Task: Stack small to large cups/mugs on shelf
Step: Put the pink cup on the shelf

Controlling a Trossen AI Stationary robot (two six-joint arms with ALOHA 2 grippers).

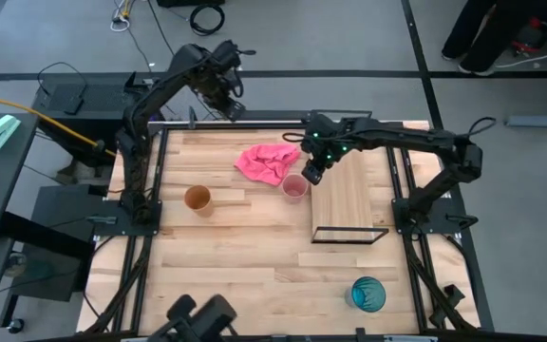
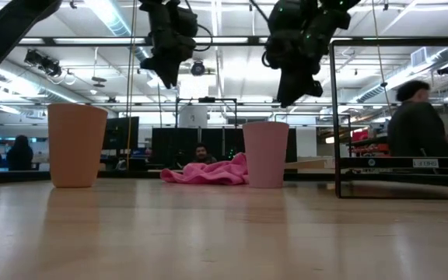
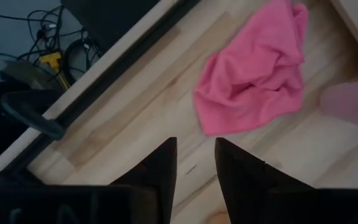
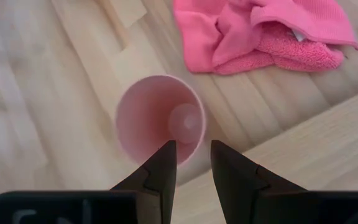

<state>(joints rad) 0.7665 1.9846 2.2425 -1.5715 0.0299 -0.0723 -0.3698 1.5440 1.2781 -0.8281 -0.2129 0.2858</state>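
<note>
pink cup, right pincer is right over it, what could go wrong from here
1. The right pincer hangs over the pink cup's rim, jaws open with a narrow gap; coming down off-centre could tip the cup.
2. The pink cloth lies close beside the cup and could snag a finger.
3. The shelf edge is right next to the cup, so a nudged cup may knock against it.

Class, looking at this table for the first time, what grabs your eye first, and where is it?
The bright pink cloth lies crumpled at the table's far middle. Just beside it stands the pink cup, with the right gripper hovering open above it, next to the pale shelf. The teal cup stands alone at the near right.
</note>
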